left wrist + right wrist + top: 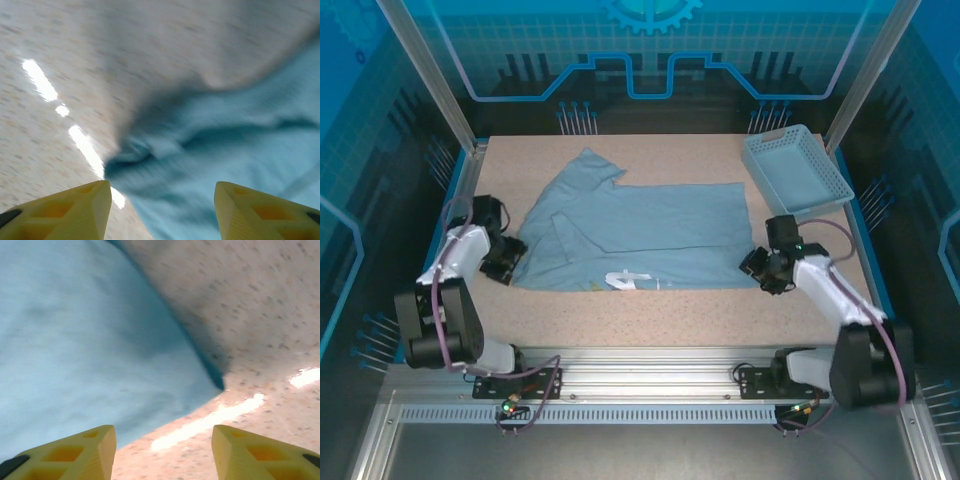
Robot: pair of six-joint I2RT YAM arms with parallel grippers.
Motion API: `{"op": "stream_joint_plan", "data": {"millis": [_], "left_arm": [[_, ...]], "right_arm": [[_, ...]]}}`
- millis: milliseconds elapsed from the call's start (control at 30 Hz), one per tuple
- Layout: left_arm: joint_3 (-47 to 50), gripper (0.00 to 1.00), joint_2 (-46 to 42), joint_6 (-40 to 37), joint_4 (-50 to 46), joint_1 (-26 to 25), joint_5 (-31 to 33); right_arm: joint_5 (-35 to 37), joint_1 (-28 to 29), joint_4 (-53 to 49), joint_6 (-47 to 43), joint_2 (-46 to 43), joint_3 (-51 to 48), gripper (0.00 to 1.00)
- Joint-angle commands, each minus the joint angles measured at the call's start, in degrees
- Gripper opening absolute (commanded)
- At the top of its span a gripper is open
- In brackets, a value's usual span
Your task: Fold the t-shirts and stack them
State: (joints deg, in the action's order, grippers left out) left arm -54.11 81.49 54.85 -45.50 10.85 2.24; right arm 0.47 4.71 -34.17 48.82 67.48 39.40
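t-shirt: lying spread flat mid-frame in top view, white print peeking at its lower edge
left gripper: sitting at t-shirt's lower-left corner, fingers standing wide apart, gripping nothing
right gripper: hovering by t-shirt's lower-right corner, fingers standing apart, gripping nothing
basket: sitting upper right on table, near t-shirt

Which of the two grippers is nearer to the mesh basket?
The right gripper, at the t-shirt's right near corner, in front of the basket; the left gripper is at the opposite, left edge.
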Motion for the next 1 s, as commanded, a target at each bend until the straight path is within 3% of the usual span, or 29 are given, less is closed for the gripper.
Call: {"op": "stream_joint_plan", "data": {"millis": [0,133,233,367,600,867,967], "left_arm": [[0.4,0.57,-3.0,5.4,5.0,-6.9,-6.6],[4.7,0.54,0.2,15.5,17.1,-13.3,-11.1],[3.7,0.51,5.1,17.0,21.6,-15.1,-11.7],[-0.2,0.47,11.5,15.0,17.6,-15.7,-10.7],[0.1,0.39,14.6,16.1,19.6,-17.1,-10.8],[-3.3,0.26,16.5,15.5,18.3,-18.3,-9.3],[-4.0,0.14,17.0,14.9,17.5,-18.4,-8.7]], "right_arm": [[-5.6,1.8,12.9,-2.3,-8.6,-6.3,0.58],[-10.5,2.3,19.8,-2.4,-9.7,-9.0,0.58],[-11.3,3.7,19.6,-4.4,-7.4,-6.7,0.56],[-10.5,4.3,18.8,-5.4,-6.3,-4.7,0.56],[-10.2,4.4,18.6,-4.7,-5.4,-4.2,0.56],[-10.8,5.3,19.5,-3.9,-3.7,-4.2,0.55],[-10.7,5.9,19.7,-3.7,-3.2,-4.0,0.55]]}}
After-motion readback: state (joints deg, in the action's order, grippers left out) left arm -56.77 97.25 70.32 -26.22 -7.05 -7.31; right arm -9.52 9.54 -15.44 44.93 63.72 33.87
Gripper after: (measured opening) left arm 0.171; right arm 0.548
